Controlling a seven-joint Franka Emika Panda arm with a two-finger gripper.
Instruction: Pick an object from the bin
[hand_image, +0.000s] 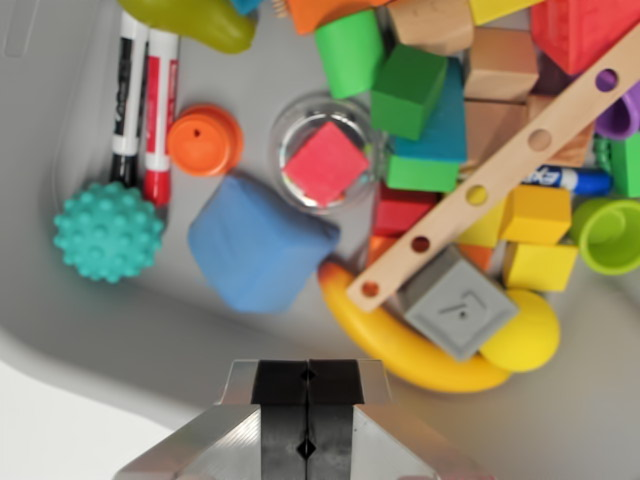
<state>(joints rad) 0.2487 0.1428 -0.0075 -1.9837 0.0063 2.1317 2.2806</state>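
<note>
Claw (307, 400) at bottom edge, fingers pressed together, nothing held, above the grey bin (90, 330) rim. Just beyond it in the bin: yellow banana (400, 345), grey cube (460, 303), blue cube (258, 243), teal spiky ball (108, 231). Wooden strip with holes (500, 170) lies diagonally over the pile. Farther: red cube inside a clear cup (325, 153), orange cap (204, 139), two markers (143, 95) at the wrist view's left, stacked coloured blocks (470, 90).
</note>
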